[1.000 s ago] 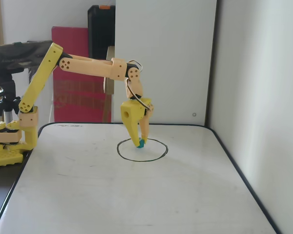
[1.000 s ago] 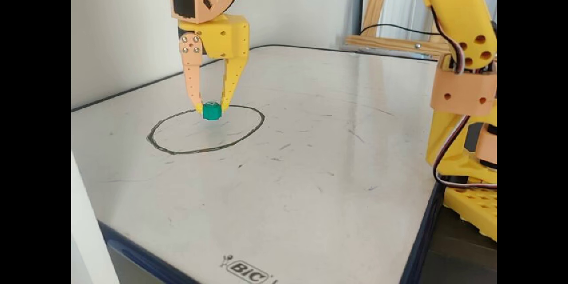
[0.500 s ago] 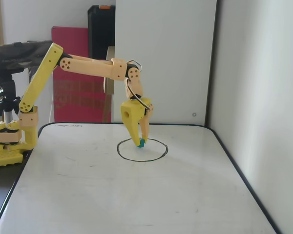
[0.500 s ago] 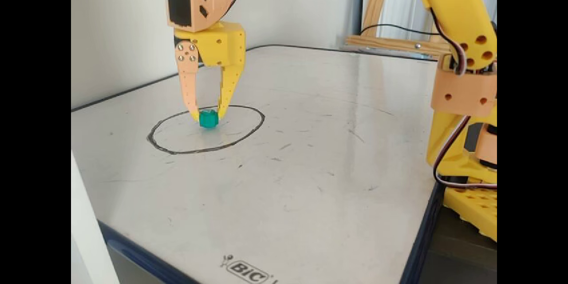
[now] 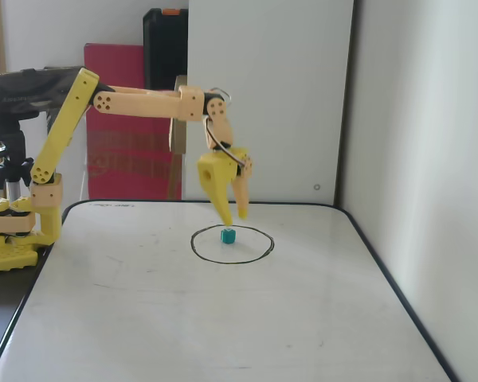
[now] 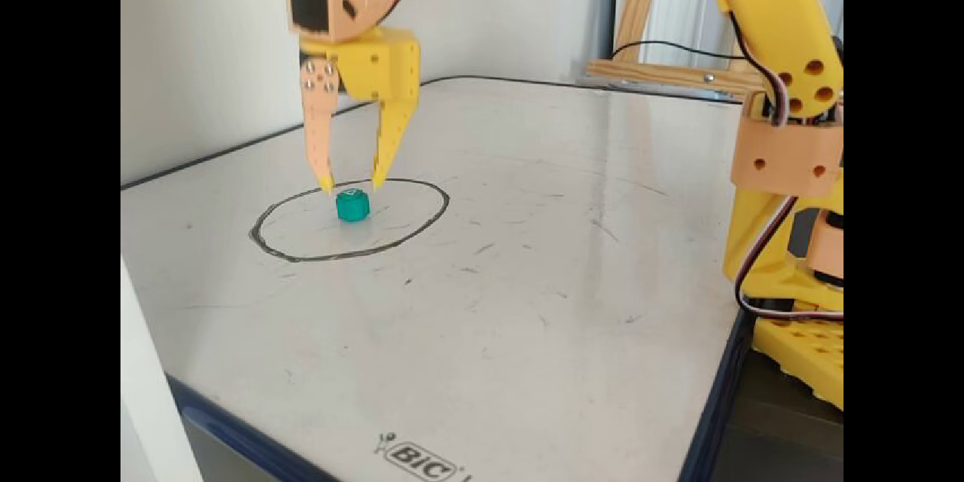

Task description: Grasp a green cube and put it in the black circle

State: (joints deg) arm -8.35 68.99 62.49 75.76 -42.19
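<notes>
Fingers [image 6: 321,143] spread, tips just above green cube [image 6: 352,205], holding nothing. Cube sitting inside black circle [image 6: 260,230] on whiteboard [image 6: 527,279], looks released; gripper [image 6: 351,183] probably clear, hard to tell.

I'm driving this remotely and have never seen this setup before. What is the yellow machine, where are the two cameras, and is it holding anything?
The yellow machine is a small robot arm bolted beside a whiteboard lying flat as a table. One fixed view faces the board from its near edge; the other looks from the side, near the arm's base. The end effector, its two-fingered pincer, hangs open and holds nothing. Just below it a green cube sits on the board, inside the black circle drawn there.
</notes>
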